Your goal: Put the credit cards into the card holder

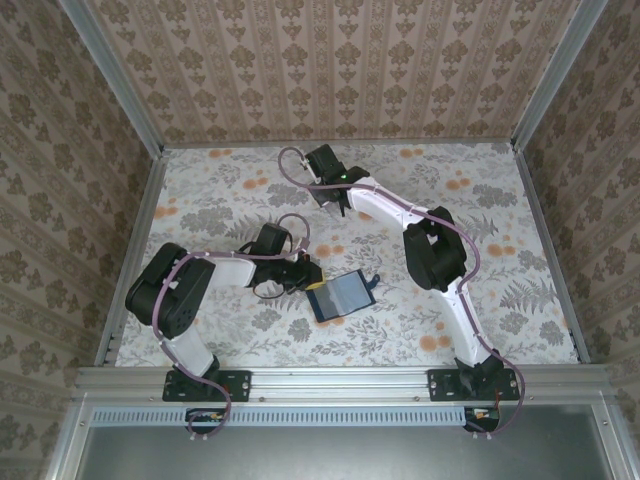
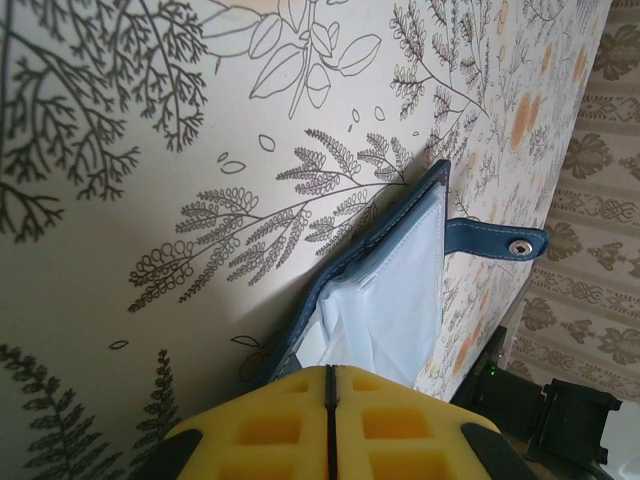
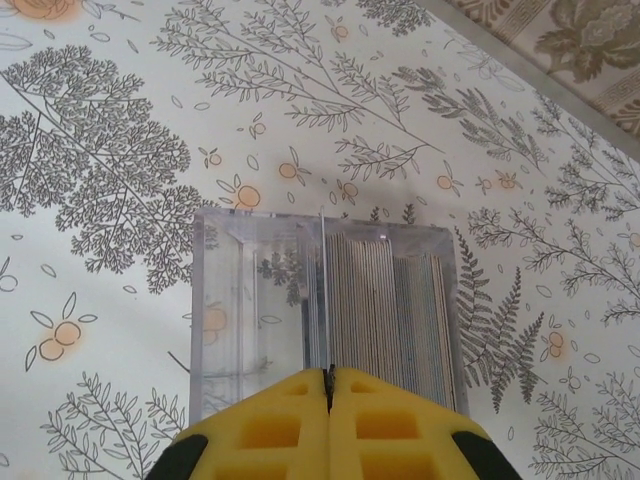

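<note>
Credit cards (image 3: pixel 390 300) stand on edge in a tight pack inside the clear rack (image 3: pixel 225 300), which sits beyond the card holder (image 1: pixel 340 296), on its far-wall side and well apart from it. My right gripper (image 3: pixel 328 374) is over that rack with its yellow fingers pressed together. A thin edge-on line runs out from the seam between them, which I take to be one credit card (image 3: pixel 323 290) pinched there.

The holder lies open on the table (image 1: pixel 480 200) with its pale sleeve (image 2: pixel 390 290) facing up and its snap tab (image 2: pixel 495 240) sticking out on the right side. My left gripper (image 2: pixel 330 372) is closed at the holder's far left corner and touches it. I cannot tell whether it actually pinches the cover or only rests there.

To do this well, I should lift straight up along the slot so the neighbouring cards do not drag out. I should keep the card square in my fingers while crossing to the holder. My left side should keep steadying the holder so the sleeve mouth stays put while the card goes in short edge first.

Count: one holder, one rack and one card in my fingers. The rest of the pack is too dense to count. I see none in the holder.
</note>
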{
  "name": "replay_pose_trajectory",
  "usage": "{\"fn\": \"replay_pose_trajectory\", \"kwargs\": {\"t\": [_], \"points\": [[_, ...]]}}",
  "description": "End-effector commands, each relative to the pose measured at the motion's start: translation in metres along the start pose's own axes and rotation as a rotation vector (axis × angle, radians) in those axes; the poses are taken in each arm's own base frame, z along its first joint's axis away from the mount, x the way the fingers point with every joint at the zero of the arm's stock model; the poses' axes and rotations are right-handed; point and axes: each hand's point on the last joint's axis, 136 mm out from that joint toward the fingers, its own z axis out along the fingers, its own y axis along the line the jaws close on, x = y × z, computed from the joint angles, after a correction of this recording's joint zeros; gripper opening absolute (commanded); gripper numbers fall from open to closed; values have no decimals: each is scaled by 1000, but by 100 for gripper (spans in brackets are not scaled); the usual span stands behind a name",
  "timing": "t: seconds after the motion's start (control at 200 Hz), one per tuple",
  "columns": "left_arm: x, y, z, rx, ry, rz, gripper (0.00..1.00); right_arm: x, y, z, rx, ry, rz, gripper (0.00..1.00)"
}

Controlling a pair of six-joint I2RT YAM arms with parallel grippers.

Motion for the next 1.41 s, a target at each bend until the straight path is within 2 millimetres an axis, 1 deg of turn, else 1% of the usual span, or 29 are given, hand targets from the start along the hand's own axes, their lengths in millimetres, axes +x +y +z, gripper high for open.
{"fn": "replay_pose_trajectory", "kwargs": {"t": [0.0,0.075,0.205,0.29,0.36,0.48,0.535,0.59,0.69,0.695,0.705,0.71,0.725,0.735,0.74,0.745,0.85,0.935,0.99,1.025,1.045,1.055,1.07,1.1,1.17,1.21,1.26,1.325,1.4], "points": [[3,-2,0,15,14,13,9,-9,-3,-17,-66,-5,72,0],[3,-5,-2,19,14,19,9,-13,-4,-29,-131,-25,139,0],[4,-5,-4,9,17,29,9,-21,-15,-54,-206,-85,257,0],[2,-7,-4,13,20,34,9,-24,-22,-65,-259,-113,327,0],[2,-8,-4,14,17,35,9,-22,-25,-71,-312,-120,371,0],[1,-9,-4,18,20,38,9,-12,-27,-80,-377,-127,435,0],[1,-10,-4,18,17,39,9,-8,-27,-87,-401,-122,460,0],[2,-10,-5,20,13,41,9,-4,-25,-98,-435,-121,476,0],[2,-10,-6,19,22,45,9,18,-13,-124,-509,-108,499,0],[2,-11,-6,19,21,46,9,14,-14,-128,-514,-122,500,0],[3,-11,-6,18,23,46,9,23,-11,-128,-519,-108,506,0],[3,-11,-6,18,23,45,9,18,-13,-132,-522,-127,507,0],[2,-11,-6,19,23,48,9,22,-11,-136,-531,-131,515,0],[2,-12,-7,20,22,51,9,26,-10,-138,-536,-128,521,0],[2,-12,-7,20,22,51,9,33,-8,-137,-538,-113,527,0],[3,-11,-7,18,22,50,9,27,-9,-141,-543,-135,526,0],[2,-11,-8,10,24,62,9,60,7,-165,-631,-130,567,0],[3,-11,-7,2,43,64,9,95,25,-181,-703,-89,593,0],[3,-10,-6,1,44,63,9,122,41,-188,-772,-52,616,0],[3,-10,-6,1,43,63,9,139,49,-191,-806,-18,635,0],[3,-10,-6,1,43,65,9,152,54,-189,-813,12,648,0],[3,-10,-6,1,43,66,9,151,53,-195,-820,-2,646,0],[3,-10,-6,1,43,66,9,157,55,-198,-826,3,647,0],[3,-9,-5,2,45,68,9,169,59,-199,-832,22,654,0],[2,-8,-5,0,45,66,9,191,65,-201,-848,60,653,0],[3,-8,-4,1,44,65,9,200,69,-202,-866,86,642,0],[3,-6,-5,-1,42,64,9,205,74,-203,-895,108,635,0],[1,-5,-6,-4,40,62,9,206,81,-205,-951,117,645,0],[-1,-6,-7,-4,33,62,9,207,86,-201,-986,133,654,0]]}}
